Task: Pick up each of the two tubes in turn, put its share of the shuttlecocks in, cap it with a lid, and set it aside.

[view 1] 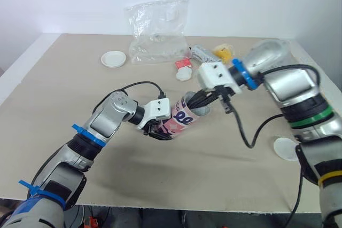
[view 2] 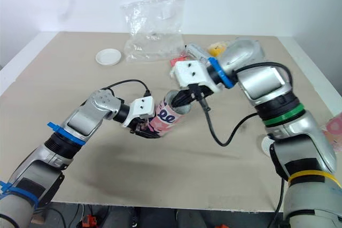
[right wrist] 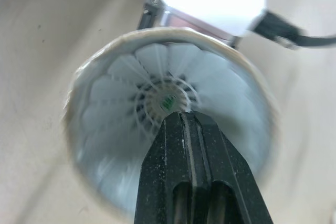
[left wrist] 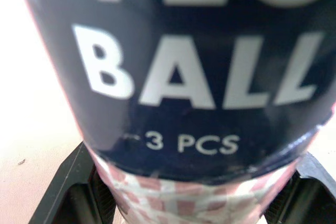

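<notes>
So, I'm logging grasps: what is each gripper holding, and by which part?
Left gripper clamps the shuttlecock tube around its lower end. Right gripper, shut, holds nothing; its tips reach the shuttlecock inside.

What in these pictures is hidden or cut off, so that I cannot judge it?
Any shuttlecocks deeper in the tube: right wrist view, the top shuttlecock covers them.
Label, upper words: left wrist view, cut off by the edge.
Lid beside the right arm: eye views, the arm covers part.

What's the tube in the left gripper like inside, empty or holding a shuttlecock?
Not empty: a white shuttlecock sits inside the tube's open mouth, the right gripper at its centre. How many more, cannot tell.
</notes>
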### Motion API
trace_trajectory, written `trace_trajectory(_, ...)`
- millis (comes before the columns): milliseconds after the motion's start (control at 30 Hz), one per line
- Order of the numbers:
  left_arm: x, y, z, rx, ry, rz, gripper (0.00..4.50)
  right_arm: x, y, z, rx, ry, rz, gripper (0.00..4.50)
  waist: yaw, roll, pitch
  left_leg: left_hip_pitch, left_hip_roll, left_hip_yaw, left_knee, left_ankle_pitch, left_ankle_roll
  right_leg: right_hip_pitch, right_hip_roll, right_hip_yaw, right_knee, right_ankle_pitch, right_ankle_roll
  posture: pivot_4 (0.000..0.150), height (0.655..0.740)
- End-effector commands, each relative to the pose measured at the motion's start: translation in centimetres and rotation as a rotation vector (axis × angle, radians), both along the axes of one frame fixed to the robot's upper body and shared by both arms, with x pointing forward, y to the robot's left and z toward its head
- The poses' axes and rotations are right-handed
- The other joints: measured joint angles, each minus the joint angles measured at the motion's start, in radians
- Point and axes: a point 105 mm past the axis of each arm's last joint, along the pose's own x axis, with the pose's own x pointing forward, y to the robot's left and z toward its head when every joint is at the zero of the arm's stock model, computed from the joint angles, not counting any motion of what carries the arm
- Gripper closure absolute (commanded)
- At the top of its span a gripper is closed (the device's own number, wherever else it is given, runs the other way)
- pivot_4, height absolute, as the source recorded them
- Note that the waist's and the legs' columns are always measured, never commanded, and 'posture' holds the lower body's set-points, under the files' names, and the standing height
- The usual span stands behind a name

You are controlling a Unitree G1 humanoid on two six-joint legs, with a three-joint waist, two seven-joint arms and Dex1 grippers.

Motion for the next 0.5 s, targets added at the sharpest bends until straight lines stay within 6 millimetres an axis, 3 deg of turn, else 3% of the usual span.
trace_trajectory(33, 0.1, 0.3, -0.1, -0.002, -0.007, 0.009, 1.59, -1.4, -0.6, 2.2, 0.114, 0.018, -0.008, 4.42, 0.0, 0.0, 0.0, 0.0, 0.0, 0.0, 0.0, 0.0, 0.0, 0.0, 0.0, 0.0, 0.0, 0.0, 0.0, 0.15, 0.74)
trace_trajectory(233, 0.9, -0.2, 0.1, -0.109, -0.043, 0.054, 1.59, -1.9, -4.0, 5.2, 0.442, 0.07, -0.229, 4.42, 0.003, 0.0, 0.0, 0.0, -0.001, 0.0, 0.0, 0.0, 0.0, 0.0, -0.001, 0.0, 0.0, 0.0, 0.0, 0.15, 0.74)
trace_trajectory(367, 0.9, -1.7, 1.4, -0.336, -0.031, 0.099, 1.59, -2.5, -6.1, 4.8, 0.599, 0.097, -0.382, 4.42, 0.007, -0.001, 0.0, 0.0, -0.001, 0.0, 0.001, 0.0, 0.0, 0.002, -0.002, 0.0, -0.001, 0.0, 0.001, 0.15, 0.74)
trace_trajectory(500, 0.0, -3.2, 1.3, -0.57, 0.014, 0.145, 1.59, -3.2, -8.8, 3.1, 0.717, 0.117, -0.585, 4.42, 0.008, -0.001, 0.0, -0.003, -0.003, 0.0, 0.002, 0.0, 0.0, 0.001, -0.004, 0.0, -0.001, 0.001, 0.003, 0.15, 0.74)
